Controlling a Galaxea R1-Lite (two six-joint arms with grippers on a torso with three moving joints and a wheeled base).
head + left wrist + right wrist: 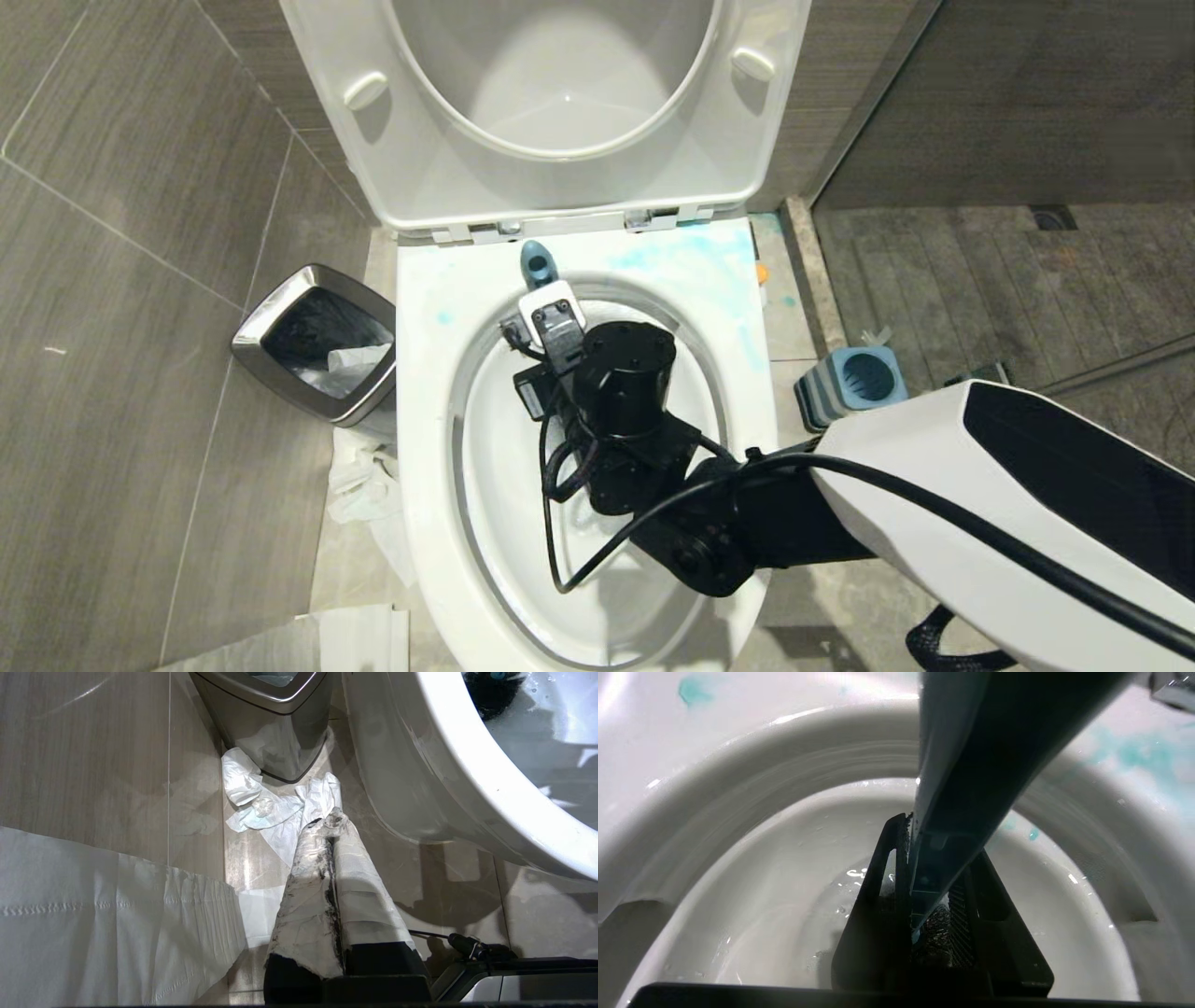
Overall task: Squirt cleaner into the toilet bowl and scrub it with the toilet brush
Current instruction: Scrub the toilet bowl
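**Right gripper holds brush in bowl; left parked by floor**

Right arm reaches in from the right, wrist over the basin of the toilet bowl (425, 308). Right gripper (931, 872) is clamped on the toilet brush (971, 765): both black fingers (878, 896) pinch the dusty-blue handle between them. Handle runs up and away from the grip; its rounded end (539, 264) pokes out above the wrist near the back rim. Dark bristles of the brush head (936, 938) sit low between the fingers, above wet ceramic. Blue smears on the rear rim (691, 261).

Seat and lid (560, 112) raised upright.

Left gripper (332, 826) hangs low beside the bowl's outer wall, its wrapped fingers pressed together, holding nothing. Crumpled tissue (266, 807) lies on the tiled floor (84, 765) before it, at the foot of the chrome-rimmed waste bin (313, 341).

Blue-topped striped brush holder (854, 383) stands on the floor right of the bowl.

No brand, label or legible writing in any view; cleaner bottle not seen.
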